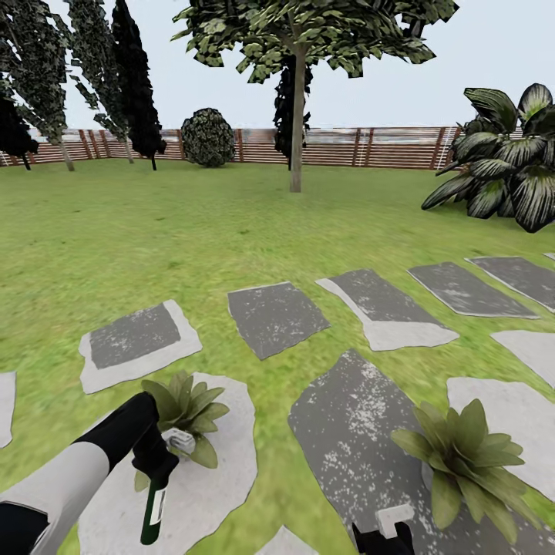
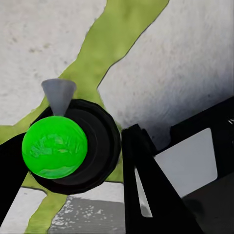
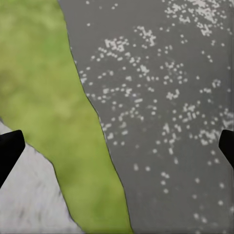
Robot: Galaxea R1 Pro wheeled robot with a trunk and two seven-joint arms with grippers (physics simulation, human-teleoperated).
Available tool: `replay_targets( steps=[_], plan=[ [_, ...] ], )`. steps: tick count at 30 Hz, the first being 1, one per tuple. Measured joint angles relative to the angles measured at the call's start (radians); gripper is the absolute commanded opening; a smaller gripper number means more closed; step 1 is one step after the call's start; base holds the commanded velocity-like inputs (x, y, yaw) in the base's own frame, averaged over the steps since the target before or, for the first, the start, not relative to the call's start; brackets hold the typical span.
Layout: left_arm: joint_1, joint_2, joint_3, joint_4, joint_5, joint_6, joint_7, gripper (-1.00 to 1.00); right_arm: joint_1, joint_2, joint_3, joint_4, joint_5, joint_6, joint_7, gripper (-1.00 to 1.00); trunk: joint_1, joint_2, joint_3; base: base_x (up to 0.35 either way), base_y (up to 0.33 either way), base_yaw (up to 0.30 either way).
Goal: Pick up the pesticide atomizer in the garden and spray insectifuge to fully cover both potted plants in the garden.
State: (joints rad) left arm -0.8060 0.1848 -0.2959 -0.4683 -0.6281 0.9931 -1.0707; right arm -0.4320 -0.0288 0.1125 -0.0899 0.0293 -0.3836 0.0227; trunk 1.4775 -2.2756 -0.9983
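Nearest the robot, at the near left of the lawn [image 1: 116, 254], the left arm [image 1: 69, 474] is reaching forward over a pale stepping stone [image 1: 223, 462]. Its left gripper [image 1: 156, 461] is pinching the pesticide atomizer [image 1: 154, 505], which is hanging upright with its dark green-black body and small white label pointing down at the stone. The gripper's pale part is sitting just beside the leaves of the left potted plant [image 1: 185, 408], which is standing near the far edge of that same pale stone. From the left wrist camera, the atomizer [image 2: 54, 147] is appearing end-on as a bright green disc ringed in black, with a grey nozzle cone beside it and a black finger [image 2: 146, 185] alongside; pale stone and strips of grass are lying beneath.

Toward the near right, the right gripper [image 1: 383, 533] is hovering low over a dark speckled stone [image 1: 347, 432]. The right wrist camera is showing its black fingertips [image 3: 9, 148] spread wide apart, with nothing between them, above the border of that dark stone [image 3: 165, 112] and grass.

On the right edge of the dark stone, the right potted plant [image 1: 462, 455] is standing.

Farther out, more grey stones are lying in a row across the grass. Beyond them, a tree [image 1: 297, 100], a round dark bush [image 1: 206, 137], a large striped plant [image 1: 509, 158] and a brown slatted fence [image 1: 370, 146] are closing off the garden.
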Motion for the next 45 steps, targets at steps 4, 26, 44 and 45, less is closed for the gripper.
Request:
replay_targets(
  steps=[4,26,44,45],
  plan=[
    [0.023,-0.002,0.001,0.005,0.005,0.000,0.021,-1.00,0.000,0.001,0.000,0.000,0.000,0.000,-0.001,1.00,0.000,0.000,0.000,-0.002,-0.001,0.098],
    [0.074,-0.040,0.091,-0.100,0.011,0.001,0.107,-1.00,0.000,0.001,0.000,0.000,0.000,0.000,-0.002,1.00,0.000,0.000,0.000,0.000,0.000,0.086],
    [0.130,-0.061,0.129,-0.110,0.003,-0.006,0.154,-1.00,0.000,0.000,0.000,0.000,0.000,0.000,-0.002,1.00,0.000,0.000,0.000,0.000,0.000,0.000],
    [0.142,-0.061,0.128,-0.111,0.002,-0.005,0.155,-1.00,0.000,0.000,0.000,0.000,0.000,0.000,-0.002,1.00,0.000,0.000,0.000,0.000,0.000,0.000]
  ],
)
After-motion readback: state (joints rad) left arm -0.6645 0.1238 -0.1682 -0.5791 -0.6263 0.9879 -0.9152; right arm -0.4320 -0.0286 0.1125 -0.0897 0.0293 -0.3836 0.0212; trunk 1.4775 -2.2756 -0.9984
